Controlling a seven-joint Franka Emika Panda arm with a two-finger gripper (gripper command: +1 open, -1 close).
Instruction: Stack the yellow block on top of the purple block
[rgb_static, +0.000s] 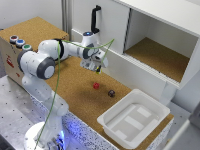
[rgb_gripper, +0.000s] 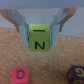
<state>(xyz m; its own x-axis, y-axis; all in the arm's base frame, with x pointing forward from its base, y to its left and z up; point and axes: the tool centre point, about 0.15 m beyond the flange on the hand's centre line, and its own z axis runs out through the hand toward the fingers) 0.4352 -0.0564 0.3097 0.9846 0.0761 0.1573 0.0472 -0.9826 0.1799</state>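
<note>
Between the claw's fingers, the yellow block hangs clear of the cork

At the claw (rgb_gripper: 41, 31), the two pale fingers (rgb_gripper: 20, 24) press on opposite sides of the yellow block (rgb_gripper: 41, 38), whose near face carries a dark letter N (a short dash sits above it); the wrist view shows it raised off the cork surface (rgb_gripper: 47, 62) below. Further out in that view lie the red block (rgb_gripper: 21, 75), marked D, and the purple block (rgb_gripper: 77, 74), both resting on the cork and apart from each other. From the exterior view, the claw (rgb_static: 98, 68) hovers above the cork table (rgb_static: 75, 90), with the red block (rgb_static: 96, 85) near beneath it and the purple block (rgb_static: 111, 93) a little beyond, toward the white tray (rgb_static: 148, 108) at the exterior view's right
</note>
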